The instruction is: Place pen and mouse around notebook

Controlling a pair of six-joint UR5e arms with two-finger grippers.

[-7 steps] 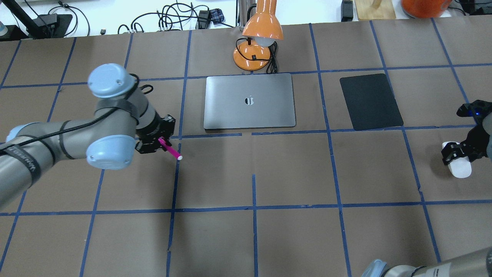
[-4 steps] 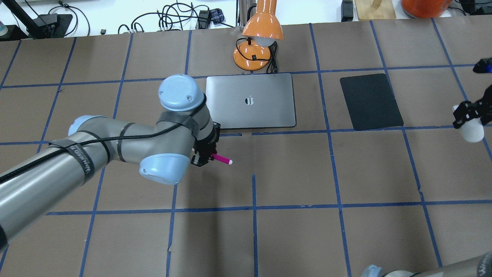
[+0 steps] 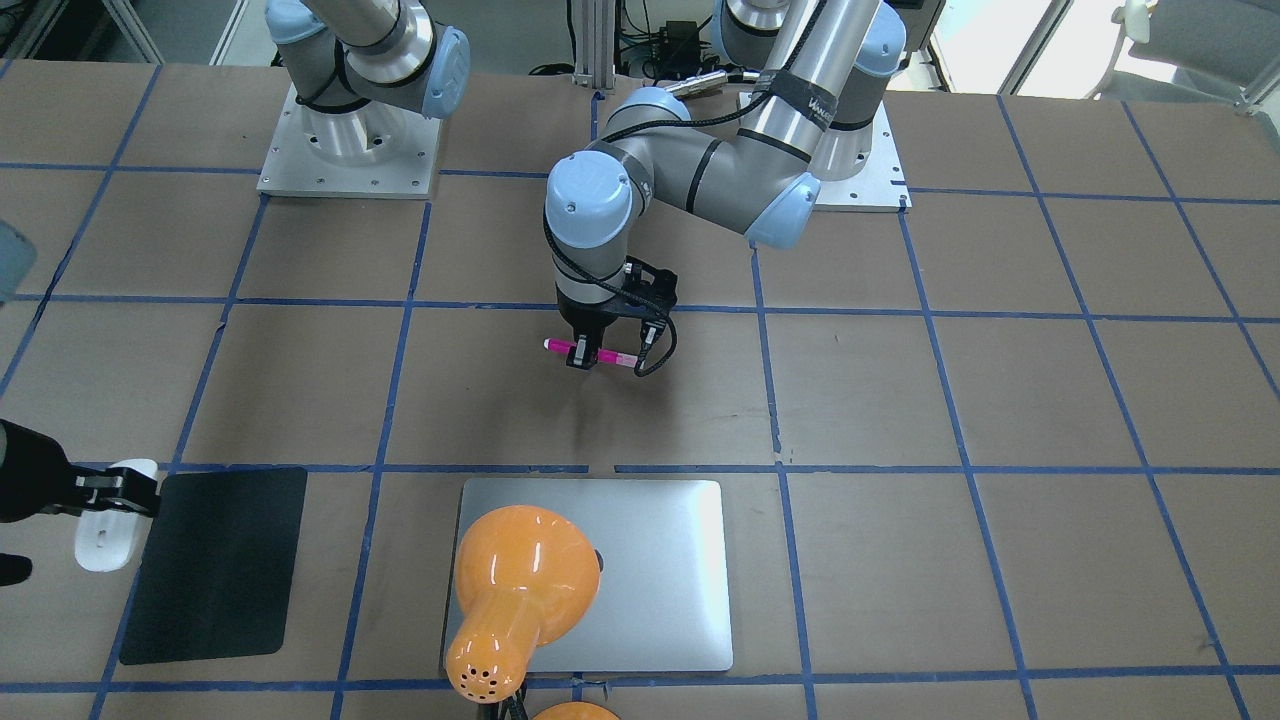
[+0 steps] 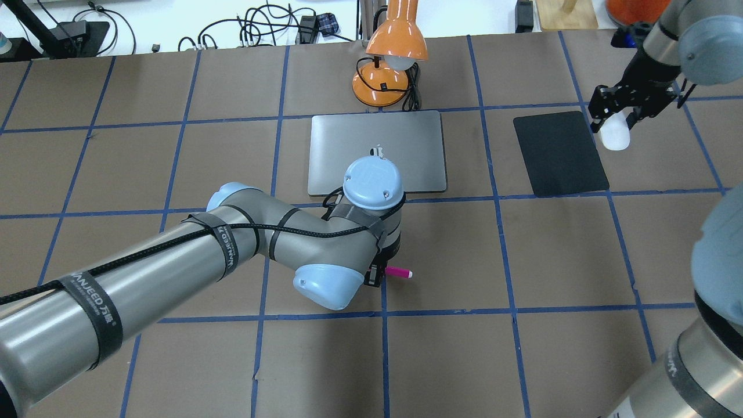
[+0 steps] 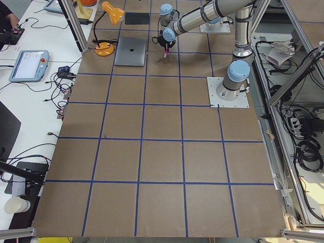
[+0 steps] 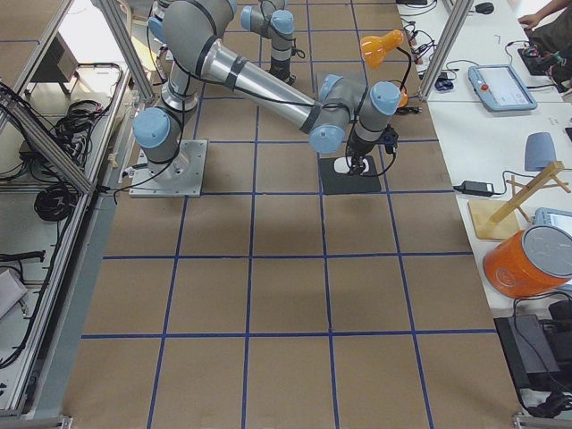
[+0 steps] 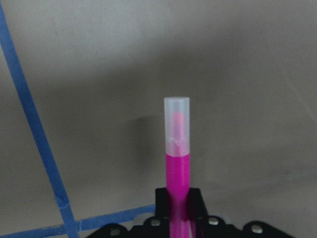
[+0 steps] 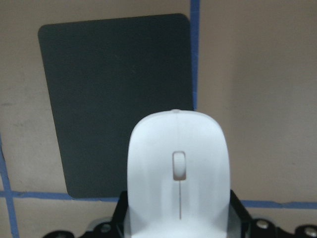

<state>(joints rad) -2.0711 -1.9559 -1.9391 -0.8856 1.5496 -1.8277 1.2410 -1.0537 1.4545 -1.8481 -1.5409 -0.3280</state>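
The magenta pen (image 4: 399, 271) is held level in my left gripper (image 4: 376, 274), which is shut on its back end, pale cap pointing left. It hangs over the brown table, nearer the robot than the silver notebook (image 4: 348, 145). In the left wrist view the pen (image 7: 177, 163) juts out from between the fingers (image 7: 195, 198). My right gripper (image 4: 616, 119) is shut on the white mouse (image 4: 615, 136), just right of the black mat (image 4: 560, 152). In the right wrist view the mouse (image 8: 178, 168) fills the lower centre.
An orange desk lamp (image 4: 390, 58) stands just beyond the notebook, and its shade hides part of the notebook (image 3: 660, 570) in the front-facing view. Cables lie past the table's far edge. Blue tape lines grid the brown table (image 4: 522, 261).
My left arm carried the pen rightward and nearer the robot, from left of the notebook to in front of it. My right arm lifted the mouse and swung it to the mat's right side.
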